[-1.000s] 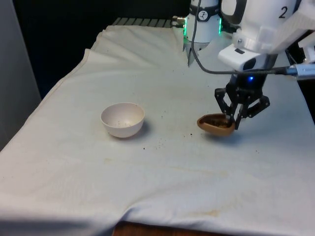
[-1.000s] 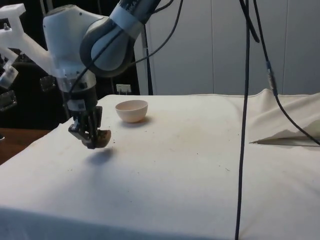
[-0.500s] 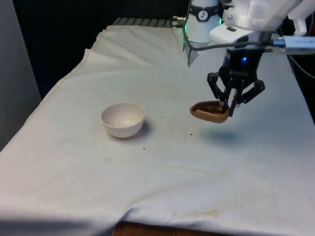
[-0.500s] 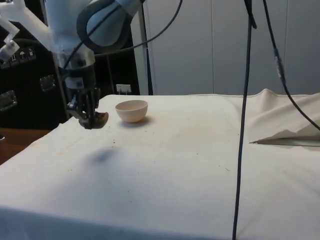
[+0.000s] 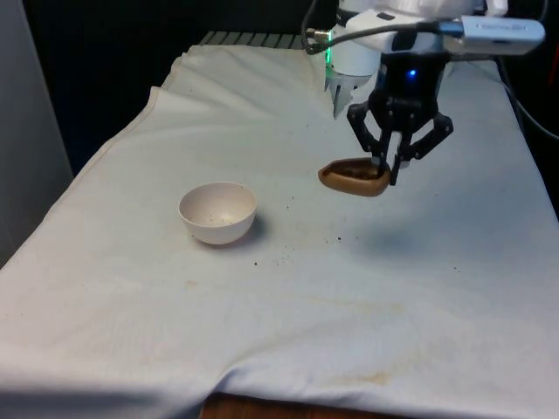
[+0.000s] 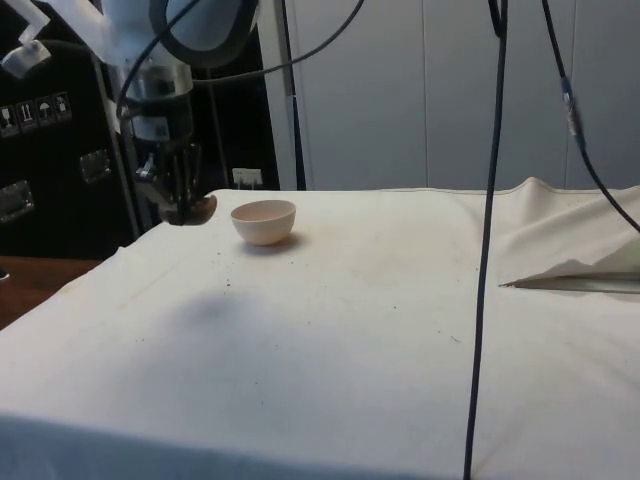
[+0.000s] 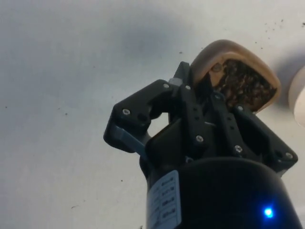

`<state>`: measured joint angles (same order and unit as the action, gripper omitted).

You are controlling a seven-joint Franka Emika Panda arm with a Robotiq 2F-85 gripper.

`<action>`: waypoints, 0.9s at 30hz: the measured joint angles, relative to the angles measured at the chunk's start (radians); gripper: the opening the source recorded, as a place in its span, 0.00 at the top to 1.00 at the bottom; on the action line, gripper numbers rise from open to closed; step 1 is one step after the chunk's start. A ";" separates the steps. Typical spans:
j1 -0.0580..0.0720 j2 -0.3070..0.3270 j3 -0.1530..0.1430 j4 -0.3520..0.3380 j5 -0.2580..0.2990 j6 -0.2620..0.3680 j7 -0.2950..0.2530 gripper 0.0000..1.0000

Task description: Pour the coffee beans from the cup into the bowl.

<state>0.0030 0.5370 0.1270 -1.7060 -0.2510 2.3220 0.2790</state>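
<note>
A small brown cup [image 5: 354,177] full of dark coffee beans [image 7: 243,85] hangs in the air above the cloth, with my gripper [image 5: 386,171] shut on its rim. The cup [image 6: 191,209] sits roughly level, well above its shadow on the table. A pale pink, empty bowl [image 5: 217,211] stands on the cloth towards the front view's left of the cup, some way apart from it. In the side view the bowl [image 6: 265,221] stands just beyond the cup. The wrist view has the cup [image 7: 233,71] clamped between my fingers.
A few loose beans and crumbs [image 5: 281,254] lie scattered on the white cloth [image 5: 288,297] between bowl and cup. Black cables [image 6: 490,230] hang down in the side view. A fold of cloth [image 6: 570,270] rises at that view's right.
The gripper has lifted the cup off the table and carried it upward and towards the bowl, on the front view's left. The bowl has not moved.
</note>
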 measured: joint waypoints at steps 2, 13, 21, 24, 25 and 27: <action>-0.003 -0.006 -0.007 -0.001 0.012 -0.002 -0.014 0.97; -0.013 -0.030 -0.045 -0.001 0.069 -0.004 -0.090 0.97; -0.022 -0.034 -0.075 0.001 0.123 -0.004 -0.152 0.97; -0.024 -0.035 -0.085 0.001 0.148 -0.003 -0.179 0.97; -0.025 -0.035 -0.089 0.001 0.157 -0.003 -0.187 0.97; -0.027 -0.035 -0.097 0.001 0.174 -0.003 -0.205 0.97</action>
<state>-0.0240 0.5020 0.0300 -1.7050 -0.0770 2.3190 0.0740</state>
